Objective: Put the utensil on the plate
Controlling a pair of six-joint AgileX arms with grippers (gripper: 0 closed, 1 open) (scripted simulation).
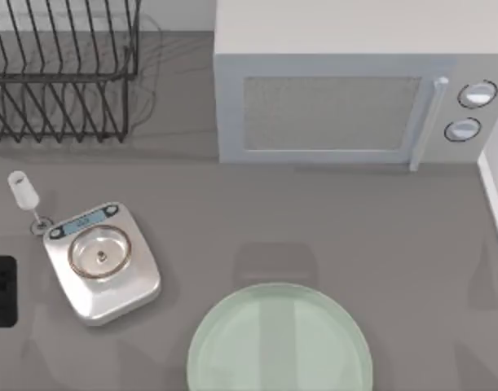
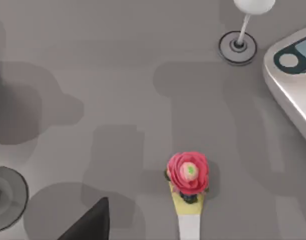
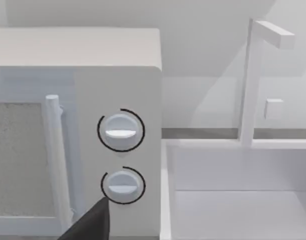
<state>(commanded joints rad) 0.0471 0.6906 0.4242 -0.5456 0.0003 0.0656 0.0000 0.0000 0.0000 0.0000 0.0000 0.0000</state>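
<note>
Hanging over the left part of the counter (image 1: 314, 220), the left gripper (image 2: 87, 225) shows as a dark tip at the edge of its wrist view, and I cannot tell whether it is spread or pressed together, nor whether it touches anything. Below it lies a red flower-shaped piece (image 2: 188, 172) on a yellow and white stem. The right gripper (image 3: 90, 225) faces the two knobs of the microwave (image 1: 346, 90); its state cannot be told either. That piece, the utensil, sits at the counter's left, to the left of the scale (image 1: 102, 261), well apart from the plate (image 1: 232, 342). Its long axis runs from far to near, with the red flower at the far end and the slim stem running toward the near edge. It is red, yellow and white. The plate is pale green and glassy, at the near edge.
</note>
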